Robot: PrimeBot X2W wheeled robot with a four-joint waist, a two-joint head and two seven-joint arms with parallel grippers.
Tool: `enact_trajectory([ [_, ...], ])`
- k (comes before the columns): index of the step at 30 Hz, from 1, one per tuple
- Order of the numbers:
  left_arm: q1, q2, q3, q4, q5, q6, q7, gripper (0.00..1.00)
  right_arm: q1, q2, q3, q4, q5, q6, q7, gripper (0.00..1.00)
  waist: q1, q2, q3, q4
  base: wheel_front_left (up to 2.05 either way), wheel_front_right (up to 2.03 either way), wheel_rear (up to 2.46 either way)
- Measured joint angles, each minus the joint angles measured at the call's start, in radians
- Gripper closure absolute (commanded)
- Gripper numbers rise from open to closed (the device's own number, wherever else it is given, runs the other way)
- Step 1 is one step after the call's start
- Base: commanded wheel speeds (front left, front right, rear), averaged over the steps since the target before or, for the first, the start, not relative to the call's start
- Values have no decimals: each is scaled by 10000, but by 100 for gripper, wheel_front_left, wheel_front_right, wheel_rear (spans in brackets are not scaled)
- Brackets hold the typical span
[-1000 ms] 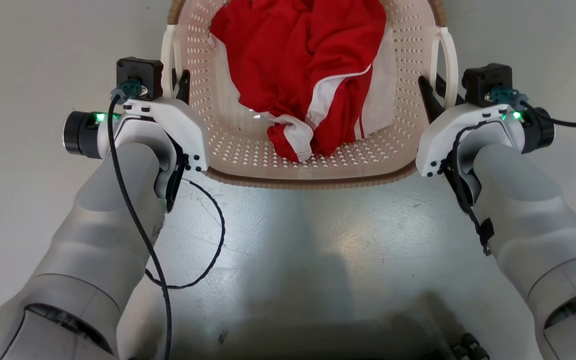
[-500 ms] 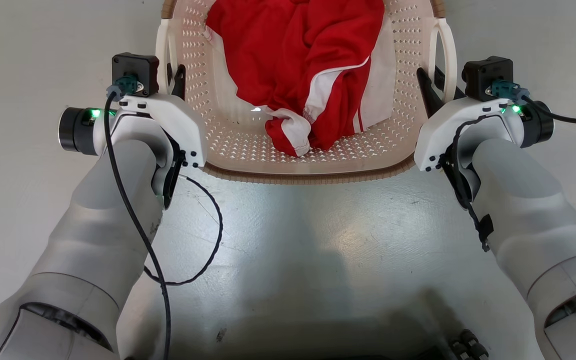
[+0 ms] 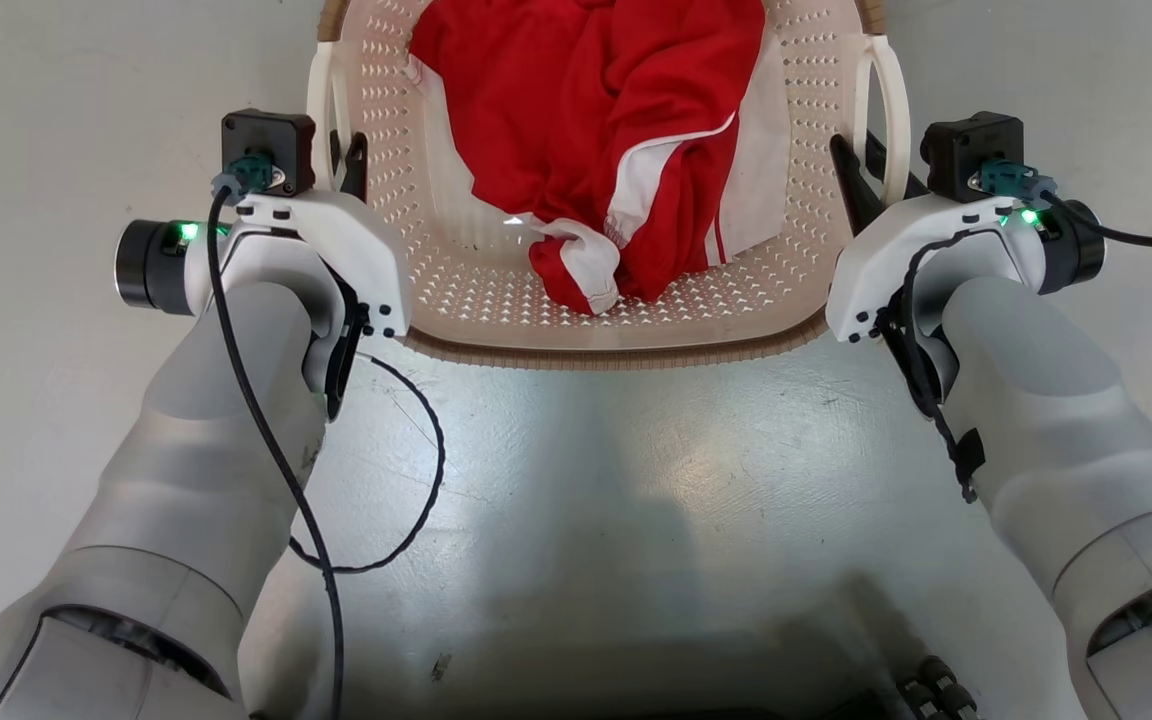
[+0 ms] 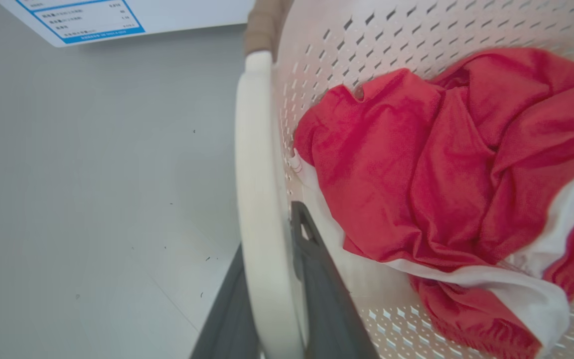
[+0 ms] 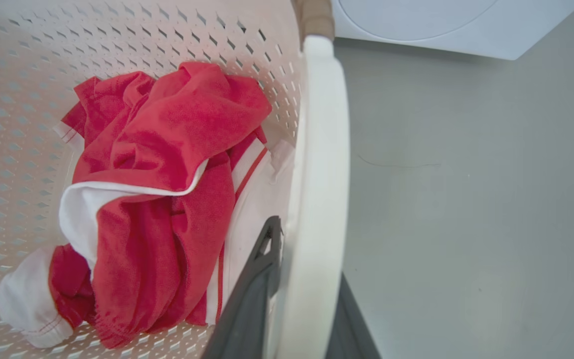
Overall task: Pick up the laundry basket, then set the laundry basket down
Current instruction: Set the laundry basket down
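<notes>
The laundry basket (image 3: pixel 616 350), cream and perforated with a brown rim, sits at the top middle of the head view, and I cannot tell whether it rests on the floor. A red and white garment (image 3: pixel 596 130) lies crumpled inside it. My left gripper (image 3: pixel 341 165) is shut on the basket's white left loop handle (image 3: pixel 318 100). My right gripper (image 3: pixel 861 170) is shut on the right loop handle (image 3: pixel 893 100). In the left wrist view the left gripper (image 4: pixel 269 234) has one dark finger on each side of the handle (image 4: pixel 254 174). The right wrist view shows the right gripper (image 5: pixel 307 249) clamping its handle (image 5: pixel 319 149) the same way.
Grey floor (image 3: pixel 576 500) lies all round the basket. A white washing machine (image 5: pixel 441 25) stands just beyond the basket, and a blue-printed label (image 4: pixel 82 20) shows on a white panel. A black cable (image 3: pixel 416 480) loops from my left forearm. My dark base (image 3: pixel 926 690) is at the bottom edge.
Both grippers and the basket have shifted slightly up the head view together since a second ago. Over the last half second almost nothing has moved.
</notes>
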Motion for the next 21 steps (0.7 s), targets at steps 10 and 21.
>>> enact_trajectory([
  [10,-159,-245,226,380,13,148,-48,0,-11,58,-577,67,-479,92,0,0,0,0,34,8,0,0,0],
  [21,-102,-238,424,485,79,205,-50,0,324,46,-1505,-589,-1083,90,0,0,0,0,-469,-32,0,0,0],
])
